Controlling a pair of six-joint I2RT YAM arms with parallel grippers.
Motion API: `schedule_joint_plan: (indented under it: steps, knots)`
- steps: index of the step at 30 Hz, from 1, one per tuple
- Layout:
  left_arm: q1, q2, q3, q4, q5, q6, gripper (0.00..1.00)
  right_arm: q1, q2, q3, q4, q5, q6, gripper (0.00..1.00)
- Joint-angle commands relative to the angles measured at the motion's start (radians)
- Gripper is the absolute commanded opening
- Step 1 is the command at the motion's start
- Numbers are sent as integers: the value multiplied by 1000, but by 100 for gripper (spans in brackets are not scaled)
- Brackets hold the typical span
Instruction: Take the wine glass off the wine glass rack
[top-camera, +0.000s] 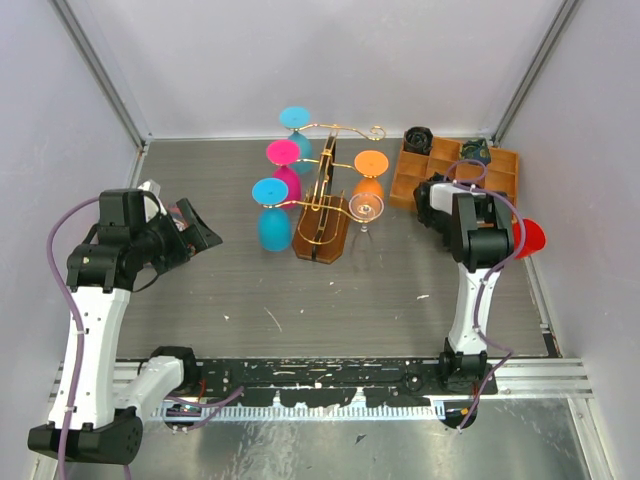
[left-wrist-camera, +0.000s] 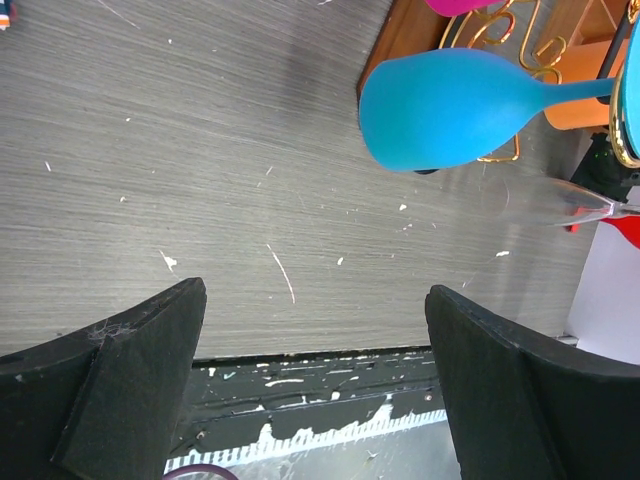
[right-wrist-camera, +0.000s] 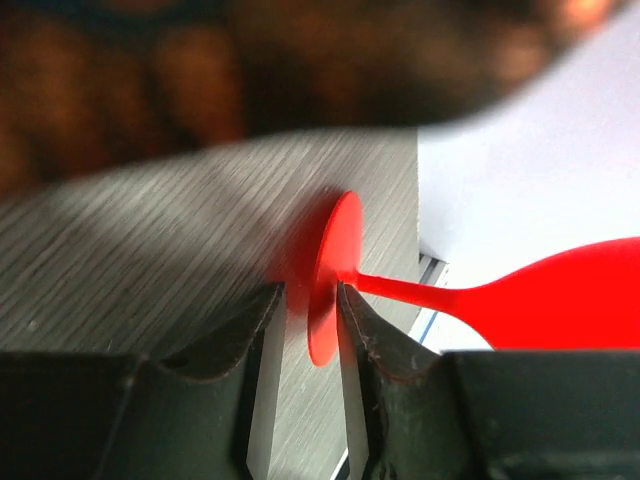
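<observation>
The wine glass rack (top-camera: 322, 200), gold wire on a brown wooden base, stands mid-table with blue, pink, orange and clear glasses hanging from it. A red wine glass (top-camera: 530, 238) is away from the rack, lying level by the right wall. In the right wrist view its round foot (right-wrist-camera: 330, 265) sits between the fingers of my right gripper (right-wrist-camera: 310, 300). The jaws stand a little apart: the right finger touches the foot, and a gap shows on the left. My left gripper (top-camera: 200, 228) hovers wide open and empty left of the rack, where the blue glass (left-wrist-camera: 450, 105) hangs.
An orange-brown compartmented tray (top-camera: 497, 178) with small dark items sits at the back right, just behind my right arm. A clear glass (top-camera: 366, 208) hangs low on the rack's right side. White walls close in on both sides.
</observation>
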Motion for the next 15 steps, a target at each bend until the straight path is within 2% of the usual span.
schedule_joint_plan:
  steps: [1, 5, 11, 15]
  knots:
    - [2, -1, -4, -1, -7, 22, 99, 7, -43, -34, 135, -266, 7, 35]
    - [2, 6, 2, -3, -9, 26, 99, 27, -118, -43, 162, -347, 2, 41]
    - [2, 19, -3, -2, -8, 22, 99, 40, -250, -36, 205, -579, -22, 51]
    - [3, 16, 7, -7, -19, 26, 98, 42, -335, 13, 200, -648, -19, 58]
